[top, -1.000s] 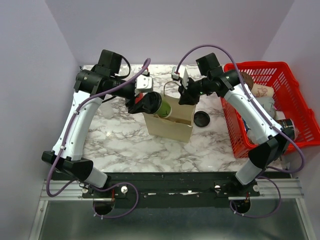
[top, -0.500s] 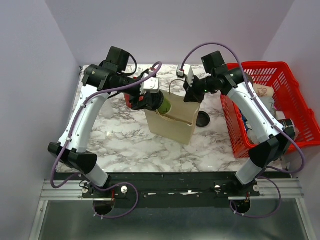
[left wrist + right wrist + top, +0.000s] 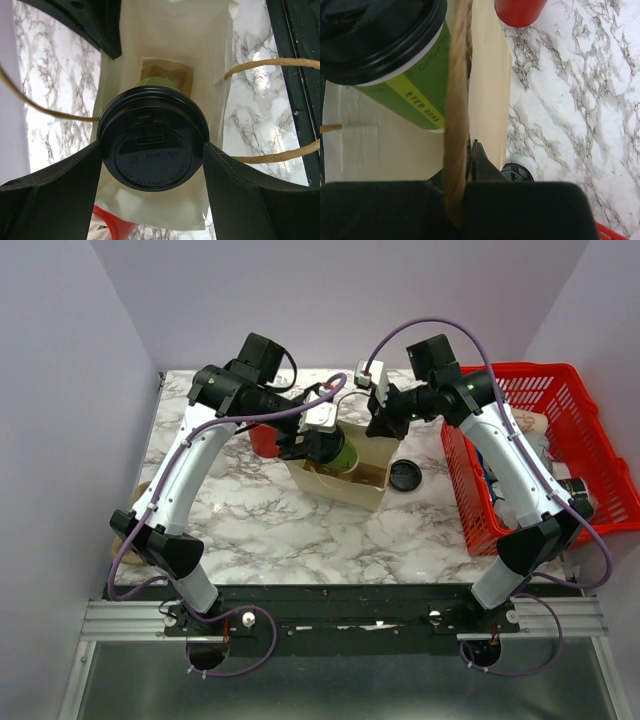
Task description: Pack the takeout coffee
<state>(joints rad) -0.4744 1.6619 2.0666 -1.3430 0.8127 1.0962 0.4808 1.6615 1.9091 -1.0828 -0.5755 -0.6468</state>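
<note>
My left gripper [image 3: 322,448] is shut on the takeout coffee [image 3: 340,452], an olive-green cup with a black lid [image 3: 152,150]. The cup hangs over the open mouth of a tan paper bag [image 3: 345,483], tilted, its base pointing into the bag. In the left wrist view my fingers [image 3: 60,185] press both sides of the lid. My right gripper [image 3: 378,426] is shut on the bag's far rim beside a twisted paper handle [image 3: 456,115]. The green cup [image 3: 407,85] shows close by in the right wrist view.
A red cup [image 3: 264,440] stands left of the bag, behind my left gripper. A loose flat black disc [image 3: 404,476] lies right of the bag. A red basket [image 3: 590,455] with several items sits at the right edge.
My left gripper has carried the coffee rightward and over the bag's mouth. My right gripper has stayed on the bag's rim, and the bag now stands more upright.
</note>
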